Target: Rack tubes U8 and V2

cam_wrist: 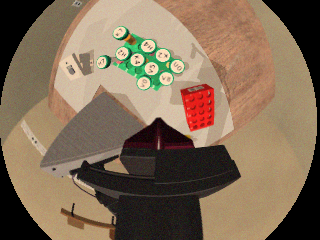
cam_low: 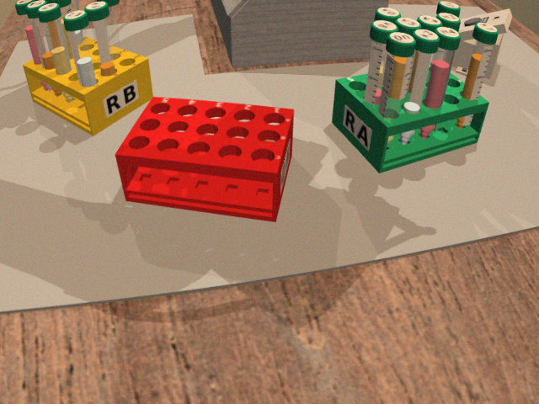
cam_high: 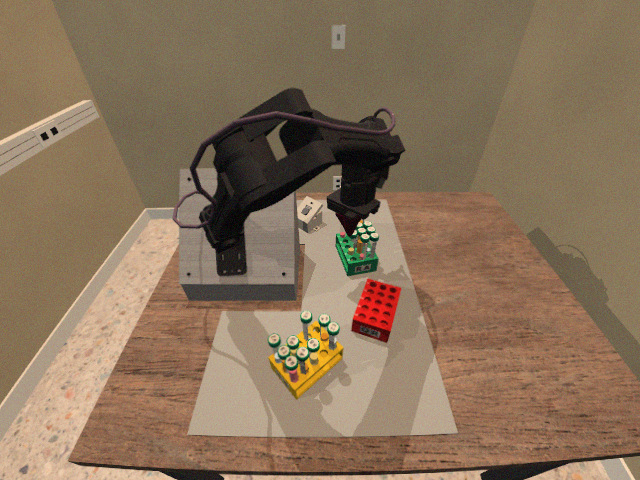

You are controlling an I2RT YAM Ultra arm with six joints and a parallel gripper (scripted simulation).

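- Tubes with green caps (cam_low: 400, 43) are seen standing in the green rack RA (cam_low: 393, 125), packed close together; the small cap labels cannot be read surely, so U8 and V2 cannot be told apart.
- RA (cam_high: 356, 258) is placed on the grey mat (cam_high: 248, 403) near the grey pedestal (cam_high: 237, 284) on which the arm is mounted.
- The claw (cam_high: 349, 223) is held above the near-base edge of RA, its fingers clenched together with nothing between them.
- The yellow rack RB (cam_low: 93, 108) is found well apart from RA, with several capped tubes standing in it.
- The red rack QR (cam_low: 204, 173) is set between RA and RB, and no tubes are seen in its wells.
- A small white box (cam_high: 310, 214) is seen just beside RA, at the mat's far end.
- All three racks are seen level on the mat, which is laid on the wooden worktop (cam_high: 516, 310).
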